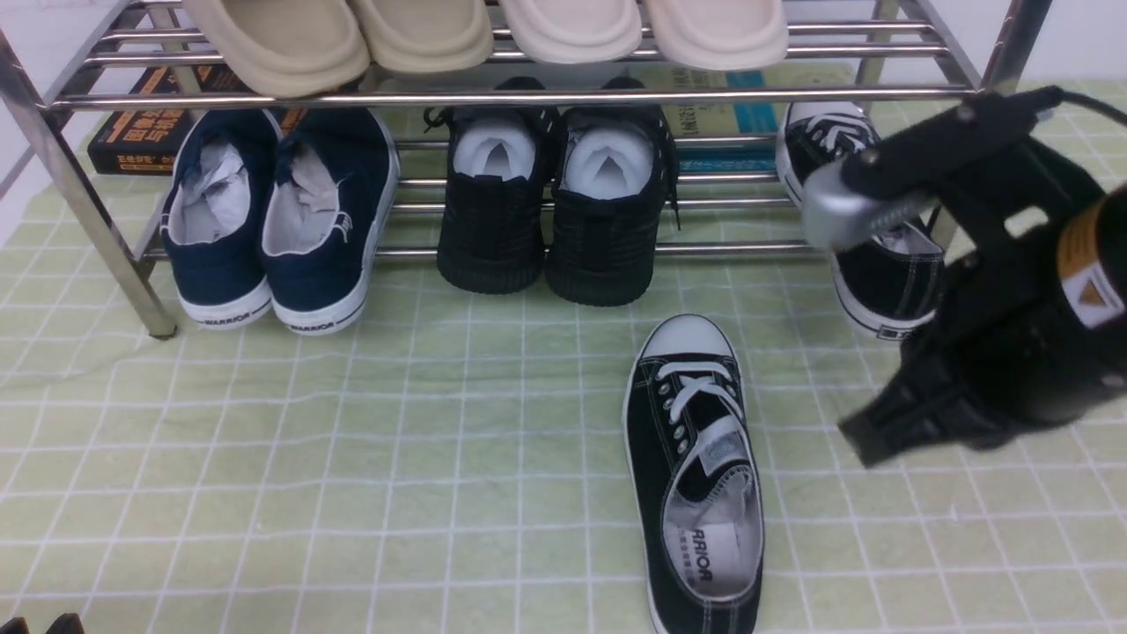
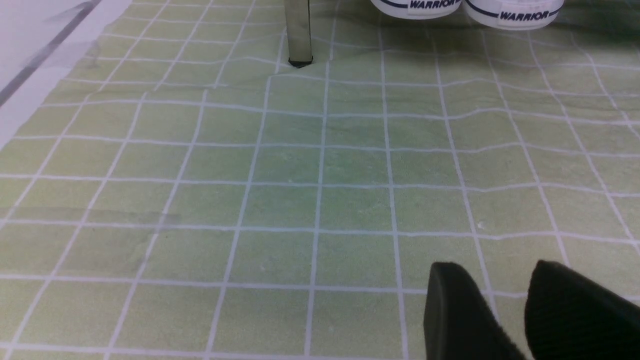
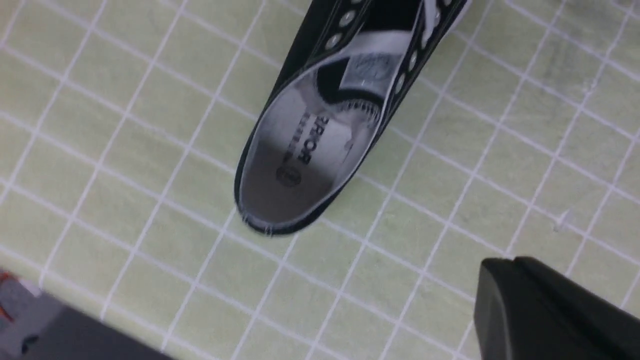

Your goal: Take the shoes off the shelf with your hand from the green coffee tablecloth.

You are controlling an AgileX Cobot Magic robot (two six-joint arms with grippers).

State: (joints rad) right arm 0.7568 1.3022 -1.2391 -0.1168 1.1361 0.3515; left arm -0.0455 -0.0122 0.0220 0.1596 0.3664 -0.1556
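One black canvas shoe (image 1: 696,475) with white laces lies on the green coffee tablecloth (image 1: 352,458), its toe toward the shelf (image 1: 528,95); the right wrist view shows its grey insole (image 3: 305,160). Its mate (image 1: 867,255) sits on the right end of the shelf's lower tier, partly hidden by my right arm. My right gripper (image 1: 867,440) hangs to the right of the loose shoe, apart from it. Its fingers are shut together with nothing between them (image 3: 505,262). My left gripper (image 2: 505,280) is open over bare cloth, and only its tips show at the front view's lower left corner (image 1: 40,623).
Navy slip-ons (image 1: 273,220) and all-black mesh shoes (image 1: 550,211) fill the lower tier's left and middle. Beige slippers (image 1: 423,35) lie on the top tier. Books (image 1: 141,132) sit behind the shelf. A shelf leg (image 2: 298,35) stands on the cloth ahead of my left gripper.
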